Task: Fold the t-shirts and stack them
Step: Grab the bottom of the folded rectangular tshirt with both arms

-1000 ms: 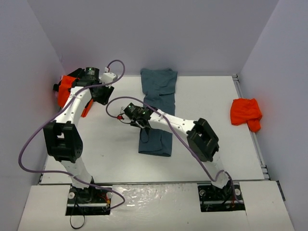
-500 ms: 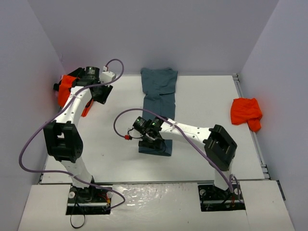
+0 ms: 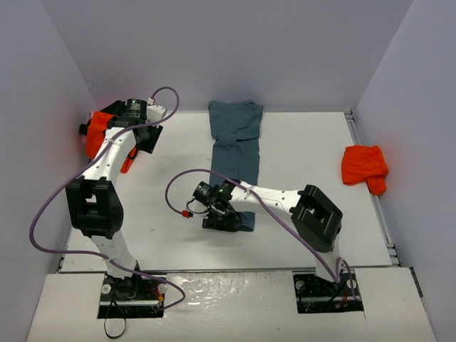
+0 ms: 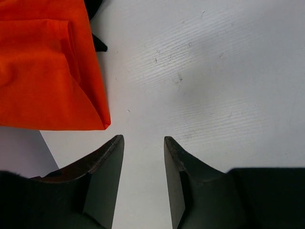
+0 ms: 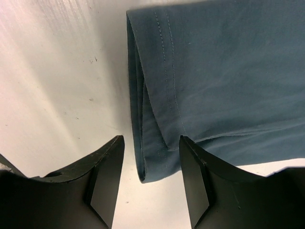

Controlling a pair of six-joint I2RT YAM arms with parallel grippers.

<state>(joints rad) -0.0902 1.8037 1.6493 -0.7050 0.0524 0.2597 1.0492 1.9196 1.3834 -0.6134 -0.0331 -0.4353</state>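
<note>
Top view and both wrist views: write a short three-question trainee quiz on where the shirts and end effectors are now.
1. True or false: the right end effector is shut on the slate-blue t-shirt.
2. How many orange t-shirts show in the top view? A one, B two, C three.
3. Fill in: the left end effector hangs open over bare ___.
Key: 1 false, jaws open at the shirt's folded corner. 2 B: far-left orange t-shirt, right-side orange t-shirt. 3 table.

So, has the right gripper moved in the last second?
Yes. The right gripper has come toward the table's near edge, along the slate-blue t-shirt to its near hem.
</note>
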